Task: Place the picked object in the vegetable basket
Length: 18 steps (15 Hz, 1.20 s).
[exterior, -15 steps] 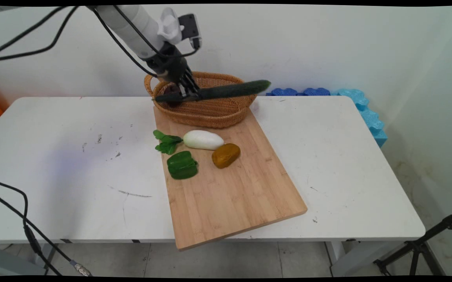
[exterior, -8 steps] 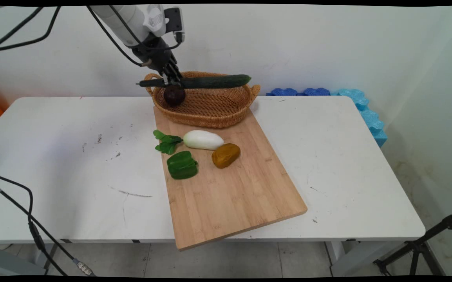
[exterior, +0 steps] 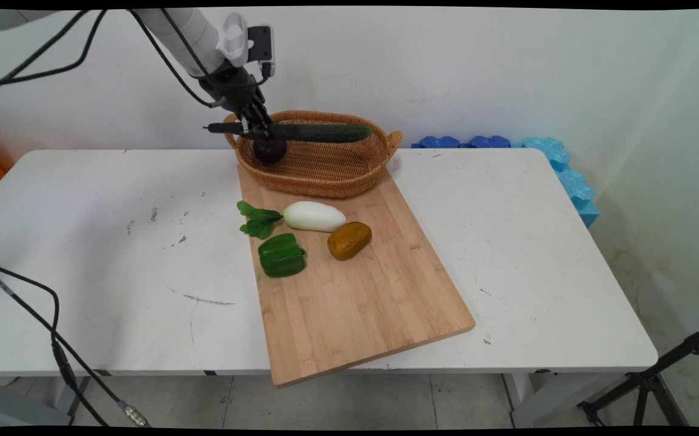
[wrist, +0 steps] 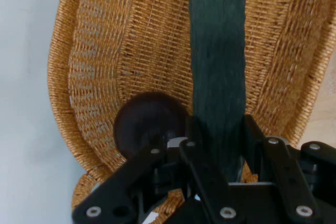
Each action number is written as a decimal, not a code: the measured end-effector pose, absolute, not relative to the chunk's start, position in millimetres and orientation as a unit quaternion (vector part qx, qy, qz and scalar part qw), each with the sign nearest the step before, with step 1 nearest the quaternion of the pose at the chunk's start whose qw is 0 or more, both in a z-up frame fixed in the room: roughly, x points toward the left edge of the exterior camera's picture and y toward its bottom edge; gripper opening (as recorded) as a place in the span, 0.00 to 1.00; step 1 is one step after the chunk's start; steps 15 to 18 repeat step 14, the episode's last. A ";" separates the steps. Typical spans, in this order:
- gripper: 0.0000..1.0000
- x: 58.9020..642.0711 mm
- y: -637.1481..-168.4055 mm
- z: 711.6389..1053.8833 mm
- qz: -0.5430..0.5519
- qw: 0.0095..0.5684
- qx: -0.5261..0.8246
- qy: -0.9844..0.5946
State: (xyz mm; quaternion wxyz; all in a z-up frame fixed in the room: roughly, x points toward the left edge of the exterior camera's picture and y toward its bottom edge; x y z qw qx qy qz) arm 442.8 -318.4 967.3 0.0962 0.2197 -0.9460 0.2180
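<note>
My gripper is shut on a long dark green cucumber, gripping it near its left end and holding it level over the wicker basket. In the hand view the cucumber runs straight up from between the fingers, above the basket's woven floor. A dark round fruit lies inside the basket at its left end, just under the gripper; the same dark fruit sits left of the fingers in the hand view.
A wooden cutting board lies in front of the basket with a white eggplant, leafy greens, a green pepper and a brown potato. Blue foam pieces line the back right edge.
The gripper has carried the cucumber leftward. It rose clear of the basket's left end, uncovering the dark fruit, and has since lowered slightly over the basket.
</note>
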 end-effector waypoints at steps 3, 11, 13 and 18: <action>0.00 445.2 -323.7 958.4 0.216 0.096 0.218 -0.947; 1.00 444.5 -338.3 933.0 0.212 0.105 0.214 -0.948; 1.00 443.4 -339.9 929.6 0.212 0.106 0.213 -0.948; 1.00 442.6 -340.1 928.6 0.212 0.107 0.212 -0.948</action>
